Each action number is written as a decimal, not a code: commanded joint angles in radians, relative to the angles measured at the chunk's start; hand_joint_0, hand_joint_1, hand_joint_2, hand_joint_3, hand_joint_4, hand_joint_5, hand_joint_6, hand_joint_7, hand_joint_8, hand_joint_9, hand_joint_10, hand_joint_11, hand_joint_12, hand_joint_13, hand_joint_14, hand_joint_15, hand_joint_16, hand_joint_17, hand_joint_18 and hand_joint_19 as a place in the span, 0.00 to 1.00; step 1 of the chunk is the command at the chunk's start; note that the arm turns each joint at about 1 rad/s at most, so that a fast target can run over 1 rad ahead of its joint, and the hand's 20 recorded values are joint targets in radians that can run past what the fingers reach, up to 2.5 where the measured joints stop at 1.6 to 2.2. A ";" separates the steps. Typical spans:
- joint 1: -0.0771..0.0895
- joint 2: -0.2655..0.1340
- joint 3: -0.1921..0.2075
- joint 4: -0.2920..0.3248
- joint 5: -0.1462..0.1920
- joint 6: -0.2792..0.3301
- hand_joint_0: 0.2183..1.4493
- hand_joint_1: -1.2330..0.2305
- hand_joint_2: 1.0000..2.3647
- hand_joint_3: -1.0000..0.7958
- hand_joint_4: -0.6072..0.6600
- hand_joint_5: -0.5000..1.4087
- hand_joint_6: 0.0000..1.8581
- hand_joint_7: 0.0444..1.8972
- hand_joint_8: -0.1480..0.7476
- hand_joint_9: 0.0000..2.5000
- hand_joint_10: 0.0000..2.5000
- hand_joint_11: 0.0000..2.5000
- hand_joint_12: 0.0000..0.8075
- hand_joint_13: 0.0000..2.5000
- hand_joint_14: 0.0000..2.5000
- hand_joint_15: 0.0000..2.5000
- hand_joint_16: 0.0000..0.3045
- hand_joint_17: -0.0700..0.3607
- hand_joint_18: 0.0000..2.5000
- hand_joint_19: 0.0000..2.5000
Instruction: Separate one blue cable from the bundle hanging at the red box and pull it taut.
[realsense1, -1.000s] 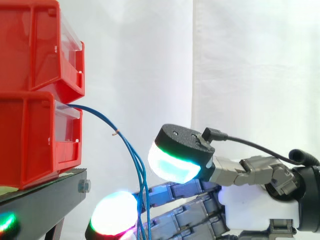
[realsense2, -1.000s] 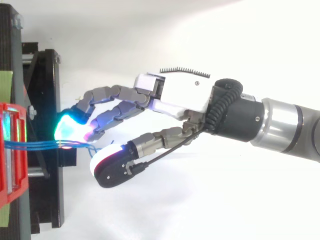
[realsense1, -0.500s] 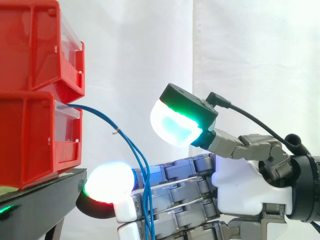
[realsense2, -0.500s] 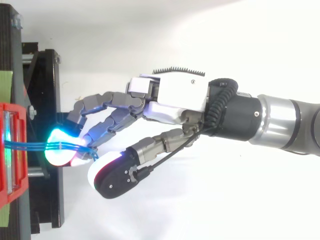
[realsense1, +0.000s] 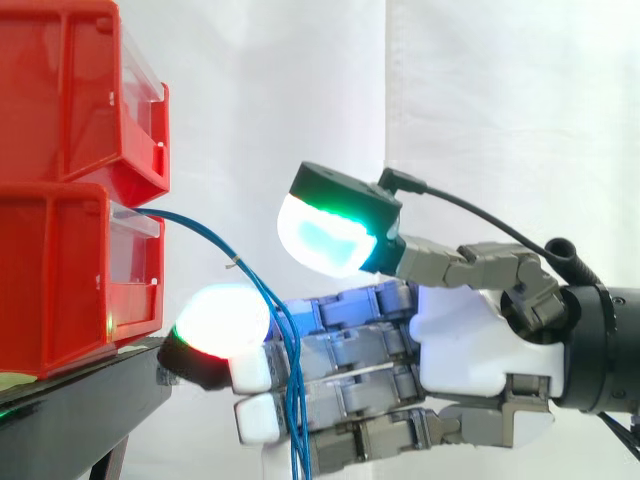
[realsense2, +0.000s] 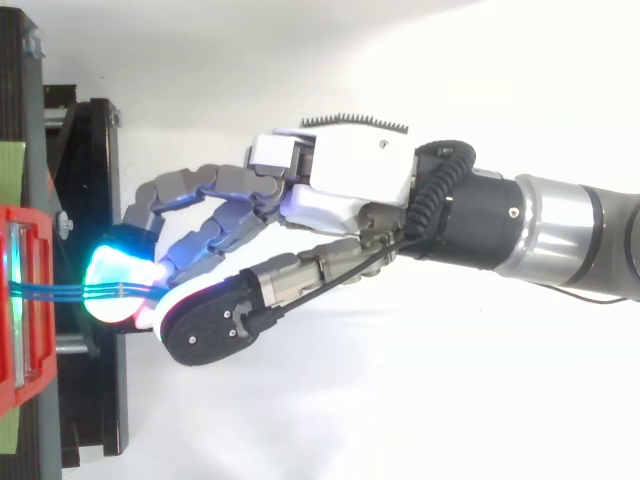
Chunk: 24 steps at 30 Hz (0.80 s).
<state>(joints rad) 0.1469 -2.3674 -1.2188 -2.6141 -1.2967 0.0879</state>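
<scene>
Fingers (realsense1: 345, 350) reach nearly straight toward the lower red bin (realsense1: 60, 290), with the thumb (realsense1: 320, 235) lifted clear above them. My hand (realsense1: 470, 345) is spread and clamps nothing. Blue cable bundle (realsense1: 262, 290) leaves the bin's front edge, arcs down to the right and hangs across the near side of my fingers, just palm-ward of the glowing tips. I cannot tell whether it touches them. From above, strands run side by side from bin to fingertips, over the black stand (realsense2: 95, 200).
</scene>
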 joint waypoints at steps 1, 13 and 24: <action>-0.009 0.000 0.021 -0.012 -0.020 -0.004 0.35 0.42 0.01 0.37 0.67 0.18 0.27 0.53 0.49 0.33 0.01 0.20 0.38 0.34 0.01 0.19 0.09 0.30 0.25 0.16; -0.010 0.005 0.038 -0.047 -0.033 -0.020 0.37 0.39 0.01 0.40 0.63 0.19 0.27 0.60 0.49 0.34 0.01 0.21 0.38 0.35 0.01 0.20 0.09 0.30 0.27 0.16; -0.007 0.007 0.038 -0.080 -0.033 -0.020 0.40 0.37 0.02 0.43 0.60 0.19 0.28 0.65 0.49 0.34 0.01 0.21 0.39 0.36 0.01 0.21 0.08 0.30 0.28 0.16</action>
<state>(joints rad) 0.1378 -2.3613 -1.1812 -2.6837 -1.3300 0.0669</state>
